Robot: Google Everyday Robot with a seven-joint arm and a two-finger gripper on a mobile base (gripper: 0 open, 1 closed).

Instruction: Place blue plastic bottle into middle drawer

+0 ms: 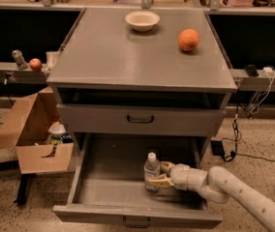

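The middle drawer (pixel 109 179) is matt grey metal with a smooth floor. Inside it, the gripper (pixel 156 174) is around the blue plastic bottle (pixel 151 169), clear glossy plastic with a white cap. The cabinet top (pixel 123 57) is smooth grey metal with a dull sheen. The cardboard box (pixel 28 129) is rough brown.
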